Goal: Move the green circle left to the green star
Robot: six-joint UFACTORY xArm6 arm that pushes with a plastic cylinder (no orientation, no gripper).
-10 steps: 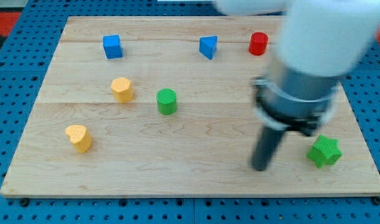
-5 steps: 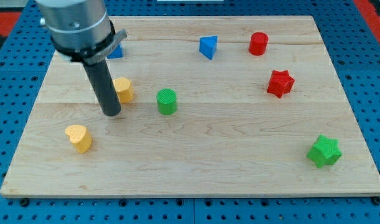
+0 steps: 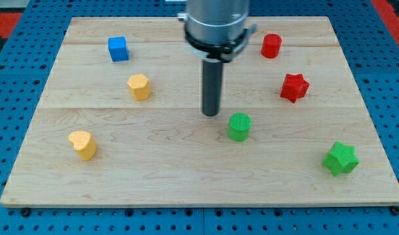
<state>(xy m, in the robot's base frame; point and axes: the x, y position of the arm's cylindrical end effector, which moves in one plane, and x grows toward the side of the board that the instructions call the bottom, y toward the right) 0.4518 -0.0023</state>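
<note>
The small green round block (image 3: 238,126) is seen near the middle of the wooden board (image 3: 186,176), well apart from the green star-shaped block (image 3: 340,158) at the view's lower right. My tip (image 3: 211,113) stands just beside the round block, up-left. No jaws exist. Most of the way is judged left.

arm (image 3: 215,19) cut off at view's top

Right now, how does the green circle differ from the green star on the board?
The green circle is a round, ridged cylinder; the green star has pointed arms. The green circle sits near the board's middle, just to the lower right of my tip; the green star lies far off near the view's bottom right corner. The green circle looks a little smaller than the green star. Both are the same bright green and rest on the wooden board.
</note>
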